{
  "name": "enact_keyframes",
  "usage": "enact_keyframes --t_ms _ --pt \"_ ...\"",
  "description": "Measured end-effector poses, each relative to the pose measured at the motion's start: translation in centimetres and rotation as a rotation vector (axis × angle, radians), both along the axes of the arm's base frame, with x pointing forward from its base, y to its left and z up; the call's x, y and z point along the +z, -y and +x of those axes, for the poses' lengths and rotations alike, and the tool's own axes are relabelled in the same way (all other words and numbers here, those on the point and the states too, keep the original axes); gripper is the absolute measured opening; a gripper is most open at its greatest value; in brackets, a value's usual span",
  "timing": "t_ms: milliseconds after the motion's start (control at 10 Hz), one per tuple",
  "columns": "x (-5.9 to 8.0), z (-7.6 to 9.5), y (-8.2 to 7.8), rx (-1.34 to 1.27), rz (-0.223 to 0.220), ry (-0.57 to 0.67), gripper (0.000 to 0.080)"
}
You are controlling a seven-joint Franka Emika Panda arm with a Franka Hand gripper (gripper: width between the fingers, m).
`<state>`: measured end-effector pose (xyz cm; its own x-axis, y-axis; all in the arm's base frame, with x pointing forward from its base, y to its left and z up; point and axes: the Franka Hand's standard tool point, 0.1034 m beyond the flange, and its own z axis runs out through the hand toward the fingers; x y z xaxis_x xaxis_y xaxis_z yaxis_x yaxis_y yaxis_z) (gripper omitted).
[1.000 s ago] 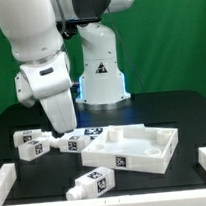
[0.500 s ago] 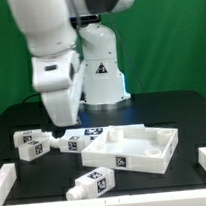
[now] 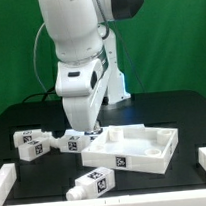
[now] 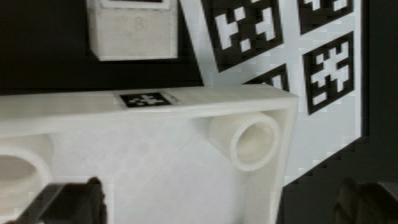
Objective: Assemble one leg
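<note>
Gripper (image 4: 217, 200) fingers (mere dark blurs) spread above the tray (image 4: 107, 140), leg (image 4: 137, 35) cropped.

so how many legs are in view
4 legs: the two outer legs at the exterior view's left, the middle leg next to the tray, the front leg. The arm may hide more.

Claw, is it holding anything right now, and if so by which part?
Nothing is held. The claw is open over a corner of the white tray-like part, fingers apart and gripping nothing.
</note>
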<state>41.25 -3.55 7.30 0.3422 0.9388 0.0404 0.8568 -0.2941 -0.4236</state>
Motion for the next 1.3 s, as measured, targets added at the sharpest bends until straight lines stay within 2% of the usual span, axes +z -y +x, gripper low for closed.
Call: enact_keyframes --t_ms 100,200,400,600,700,1100,1200,1300 --pt "0.0 0.0 -0.1 0.000 0.000 0.001 0.0649" --pt "0.1 0.0 -1.0 -0.075 -0.035 0.025 0.0649" --pt "-0.1 -0.6 -4.0 -0.114 -0.075 0.092 0.0649" --pt "-1.4 -0.7 -6.7 -0.128 -0.100 0.161 0.0649" --pt "-2.0 -0.9 -7.2 -0.128 -0.098 0.172 0.0649" --pt "-2.1 -0.8 -7.0 -0.134 -0.097 0.181 0.0649" --pt "-2.7 -1.0 -7.3 -0.152 -0.095 0.283 0.0649" --pt "-3.5 -2.2 -7.4 -0.150 -0.094 0.276 0.0649"
